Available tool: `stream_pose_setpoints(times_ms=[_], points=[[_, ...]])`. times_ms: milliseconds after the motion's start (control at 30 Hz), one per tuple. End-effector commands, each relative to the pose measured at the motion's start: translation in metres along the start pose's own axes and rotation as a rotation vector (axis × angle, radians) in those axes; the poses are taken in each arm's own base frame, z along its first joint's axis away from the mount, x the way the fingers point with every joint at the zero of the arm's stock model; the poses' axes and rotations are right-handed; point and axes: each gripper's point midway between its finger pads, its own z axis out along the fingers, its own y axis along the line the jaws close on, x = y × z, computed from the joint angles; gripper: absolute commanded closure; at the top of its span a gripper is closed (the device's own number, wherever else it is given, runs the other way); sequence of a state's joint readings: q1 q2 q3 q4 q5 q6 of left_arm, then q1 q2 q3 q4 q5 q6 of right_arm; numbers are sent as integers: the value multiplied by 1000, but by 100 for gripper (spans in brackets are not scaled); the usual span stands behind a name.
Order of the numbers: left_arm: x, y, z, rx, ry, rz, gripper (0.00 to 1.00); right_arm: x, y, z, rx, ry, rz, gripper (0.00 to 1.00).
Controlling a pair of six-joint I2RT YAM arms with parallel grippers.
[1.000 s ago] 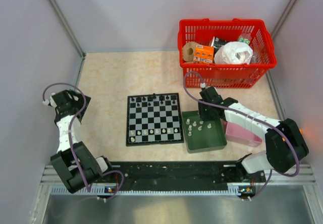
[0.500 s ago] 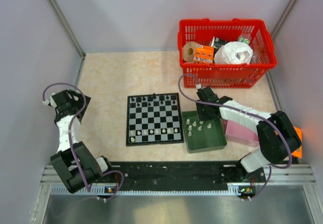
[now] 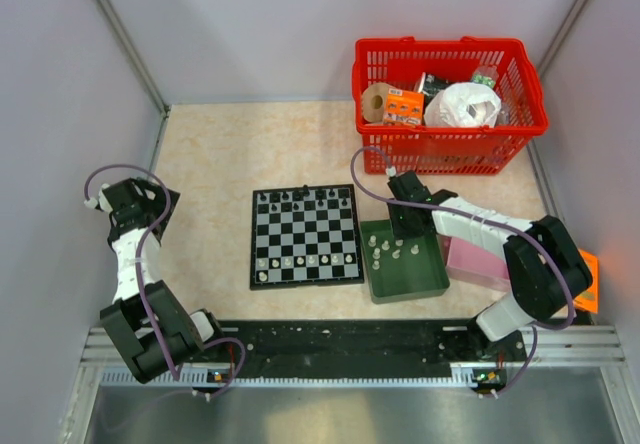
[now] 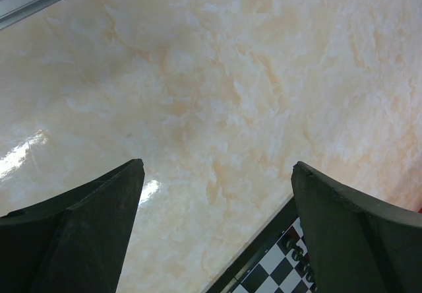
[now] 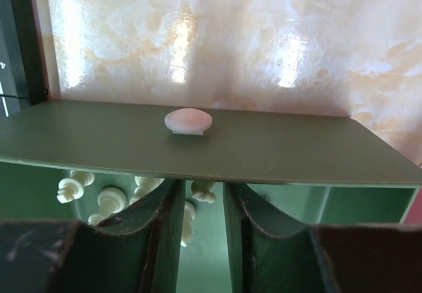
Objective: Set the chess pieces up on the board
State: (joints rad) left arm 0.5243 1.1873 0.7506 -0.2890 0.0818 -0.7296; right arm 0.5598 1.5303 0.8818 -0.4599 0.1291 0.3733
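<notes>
Here tiny whitish chess pieces (image 5: 74,186) cluster by the right hand (image 5: 202,189), grip unclear; left hand (image 4: 216,166) spread wide.

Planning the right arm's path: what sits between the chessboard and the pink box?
The dark green tray holding whitish chess pieces, right gripper over it, per the top view.

left arm (image 3: 130,264) folded back at left side, elbow low, wrist raised. left claw (image 4: 216,167) pointing down, fingers spread wide. right arm (image 3: 480,229) reaching forward and to its left, wrist tipped down. right claw (image 5: 201,191) fingers close together with narrow gap, grip unclear.
</notes>
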Motion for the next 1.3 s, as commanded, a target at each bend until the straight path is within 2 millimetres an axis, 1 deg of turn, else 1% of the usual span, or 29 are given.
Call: stream_pose_setpoints(times_ms=[0, 67, 267, 367, 500, 567, 633, 700, 767, 833, 967, 1000, 1067, 1100, 1167, 1200, 1267], points=[[-14, -8, 0, 30, -46, 11, 1, -17, 4, -4, -18, -34, 0, 71], [-13, -7, 1, 28, -44, 13, 1, -17, 4, -6, -19, -32, 0, 68], [-13, -7, 2, 29, -40, 11, 1, -13, 6, -5, -27, -16, -3, 69], [-13, -7, 2, 30, -42, 11, 1, -11, 5, -5, -25, -9, -8, 72], [-13, -6, 2, 26, -43, 12, 1, -12, 4, -5, -22, -10, -7, 73], [-13, -6, 2, 28, -41, 9, 1, -12, 4, -5, -18, -10, -10, 80], [-12, -7, 1, 30, -41, 10, 1, -13, 3, -5, -14, -11, -9, 83], [-14, -7, 1, 31, -45, 11, 1, -15, 3, -7, -11, -17, -11, 89], [-14, -7, 1, 30, -46, 11, 1, -20, 4, -12, -12, -31, -17, 94], [-13, -7, 1, 32, -42, 9, 1, -28, 4, -22, -7, -52, -24, 95], [-13, -7, 1, 34, -45, 8, 1, -51, 11, -58, -2, -141, -54, 95], [-12, -7, 2, 33, -39, 8, 1, -57, 15, -68, -10, -164, -59, 95], [-12, -7, 2, 33, -39, 6, 1, -64, 26, -85, -30, -193, -73, 95], [-12, -7, 2, 36, -40, 8, 1, -67, 37, -93, -55, -209, -86, 95], [-12, -6, 2, 33, -41, 7, 1, -70, 66, -106, -111, -234, -130, 96], [-12, -7, 2, 34, -43, 8, 1, -70, 85, -111, -150, -237, -157, 96], [-12, -6, 2, 30, -42, 7, 1, -65, 122, -113, -207, -232, -210, 95]])
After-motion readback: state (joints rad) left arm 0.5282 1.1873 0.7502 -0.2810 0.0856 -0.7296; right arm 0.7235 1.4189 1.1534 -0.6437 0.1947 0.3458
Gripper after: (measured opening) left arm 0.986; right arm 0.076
